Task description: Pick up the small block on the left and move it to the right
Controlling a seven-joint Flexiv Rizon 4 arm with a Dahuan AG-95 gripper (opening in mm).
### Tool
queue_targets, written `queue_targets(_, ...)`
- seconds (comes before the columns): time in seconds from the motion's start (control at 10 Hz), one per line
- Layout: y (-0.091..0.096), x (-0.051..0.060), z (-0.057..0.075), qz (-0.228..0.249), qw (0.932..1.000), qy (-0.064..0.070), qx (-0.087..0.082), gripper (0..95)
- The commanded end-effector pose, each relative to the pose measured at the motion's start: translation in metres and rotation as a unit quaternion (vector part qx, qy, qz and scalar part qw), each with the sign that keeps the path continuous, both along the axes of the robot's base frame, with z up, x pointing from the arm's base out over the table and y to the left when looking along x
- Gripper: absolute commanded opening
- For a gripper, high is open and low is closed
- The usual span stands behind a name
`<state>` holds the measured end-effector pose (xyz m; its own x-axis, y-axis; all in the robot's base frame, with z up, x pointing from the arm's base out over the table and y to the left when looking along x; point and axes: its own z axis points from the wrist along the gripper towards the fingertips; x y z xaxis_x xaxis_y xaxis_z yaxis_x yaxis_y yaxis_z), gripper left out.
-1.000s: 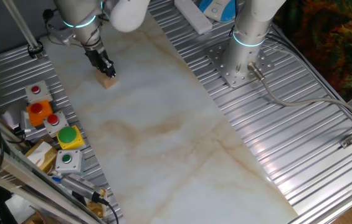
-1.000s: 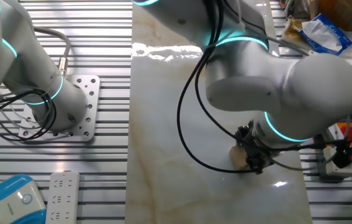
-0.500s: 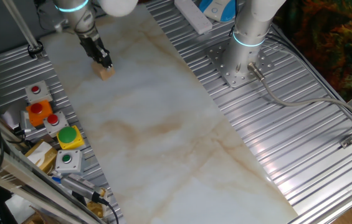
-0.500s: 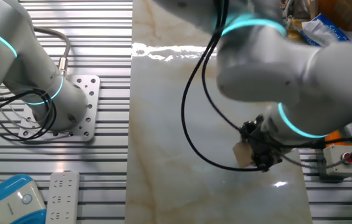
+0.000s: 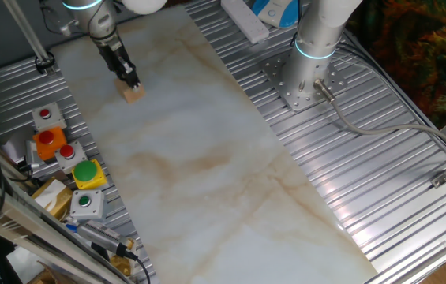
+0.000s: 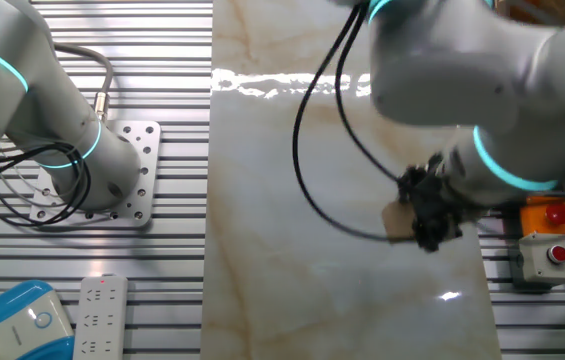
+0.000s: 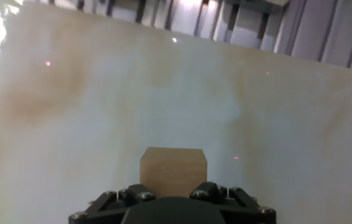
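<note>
The small block (image 5: pixel 133 94) is a plain light-tan wooden cube at the far left of the marble tabletop (image 5: pixel 207 158). My gripper (image 5: pixel 132 85) points down at it from above and is shut on it, holding it slightly above the marble. In the other fixed view the block (image 6: pixel 398 222) sticks out to the left of the black fingers (image 6: pixel 430 215). In the hand view the block (image 7: pixel 173 170) sits between the jaws, just above the gripper body (image 7: pixel 173 202), with pale marble behind it.
Grey, orange and yellow boxes with coloured push buttons (image 5: pixel 69 154) lie along the left edge, two also showing in the other fixed view (image 6: pixel 552 235). A second arm's base (image 5: pixel 305 79) is bolted at the back right. A power strip and a blue device (image 6: pixel 12 320) lie on the ribbed metal.
My gripper has risen a little with the block shut in it and has drifted toward the table's far left edge. Nothing else has moved.
</note>
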<state>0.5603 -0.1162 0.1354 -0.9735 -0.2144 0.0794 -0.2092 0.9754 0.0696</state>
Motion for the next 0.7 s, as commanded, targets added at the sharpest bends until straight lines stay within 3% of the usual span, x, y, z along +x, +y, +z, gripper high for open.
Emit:
queue_targets(0.1,0.032,-0.005,0.006,-0.022,0.9998,-0.001,-0.004,0.0)
queue_targets(0.4,0.072,-0.022,0.001,-0.051,0.9987,-0.004,-0.003,0.0)
queue_targets(0.7,0.13,-0.024,0.015,-0.078,0.9968,-0.002,-0.015,0.0)
